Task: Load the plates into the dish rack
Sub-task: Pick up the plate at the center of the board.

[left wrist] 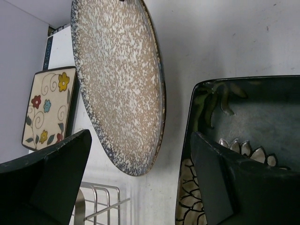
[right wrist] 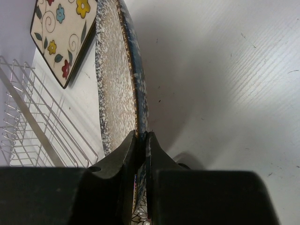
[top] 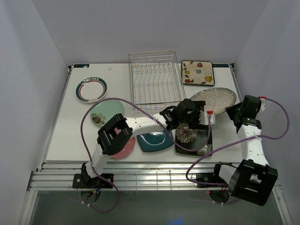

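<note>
Nearest the lens on the right wrist: right gripper [right wrist: 142, 137], pressed almost flat onto the thin rim of the speckled grey plate [right wrist: 115, 79]. Held near the right edge of the worktop [top: 65, 131], just right of the dish rack [top: 154, 70] and in front of the cream floral plate [top: 198, 72]. Apparently tipped up on the gripped side; hard to say whether lifted wholly clear. Over the black floral plate [left wrist: 253, 112], left gripper [left wrist: 140, 140] spread wide and holding nothing, facing the speckled one's free edge.

Probably glazed stoneware: stiff, fairly heavy, slick, liable to chip or crack if dropped. Pinched at one side only, so prone to swing or slip. Better steadied by a second hold on the opposite rim, then stood upright between the prongs.

Rack at the middle of the back edge, no plate in it yet. Teal plate [top: 157, 140] and pink plate [top: 124, 149] at the front edge; mint plate [top: 107, 111] and white teal-rimmed plate [top: 91, 89] toward the left edge. Flat white worktop, smooth, faintly scuffed. Plain pale walls [top: 28, 70] close in on three sides.
</note>
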